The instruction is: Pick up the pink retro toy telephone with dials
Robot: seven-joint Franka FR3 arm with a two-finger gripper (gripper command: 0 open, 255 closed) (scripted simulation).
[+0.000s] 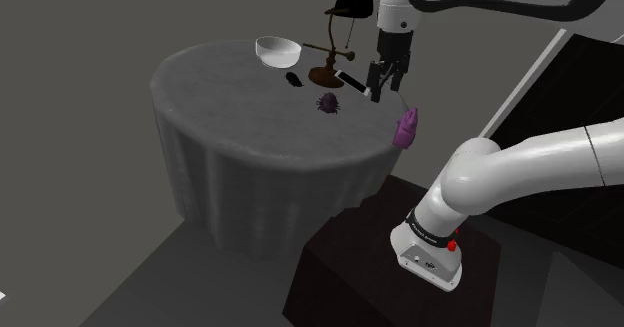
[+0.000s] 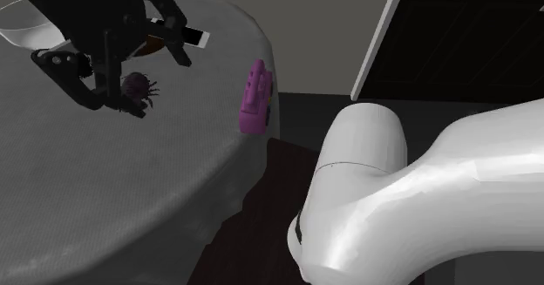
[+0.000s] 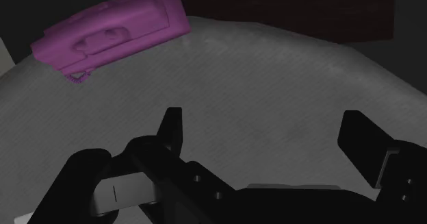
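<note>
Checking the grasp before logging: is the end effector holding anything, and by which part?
Nothing is held. The end effector stands open above the grey tablecloth; the pink toy telephone lies apart from it, untouched.

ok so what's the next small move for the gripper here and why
Probably slide the open gripper over toward the magenta toy telephone before descending. The fingers stand apart with nothing between them, and the telephone lies ahead and off to one side, at the edge of the grey table, not touched yet.
</note>
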